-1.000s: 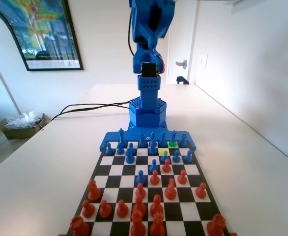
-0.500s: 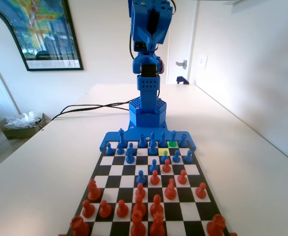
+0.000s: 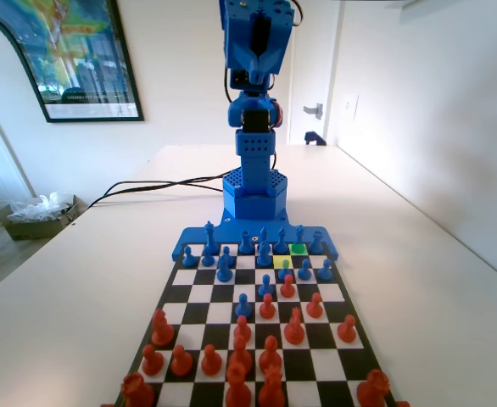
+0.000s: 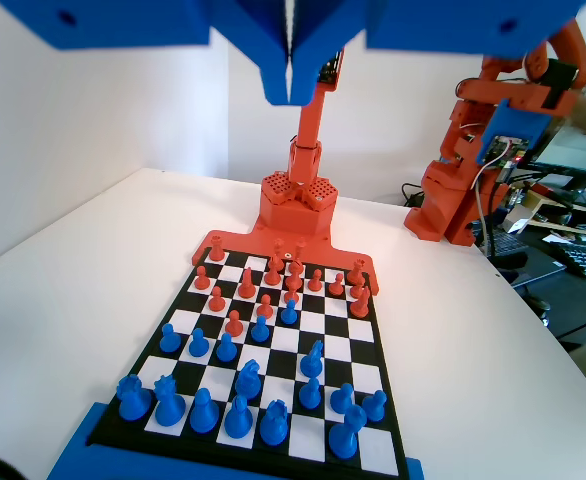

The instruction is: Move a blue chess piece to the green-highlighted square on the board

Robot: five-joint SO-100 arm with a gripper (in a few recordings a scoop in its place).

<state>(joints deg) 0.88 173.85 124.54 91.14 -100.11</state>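
Gripper (image 4: 291, 95) clenched empty, high up top of frame; arm withdrawn, at rest, next stays up there.

The green square (image 3: 298, 248) holds a blue piece, and other blue pieces stand close on its left (image 3: 282, 242), right (image 3: 316, 243) and near side (image 3: 304, 270) — a tight way in. Above the board (image 3: 199, 292) the air is open — the gripper (image 4: 290, 95) hangs high, jaws together.
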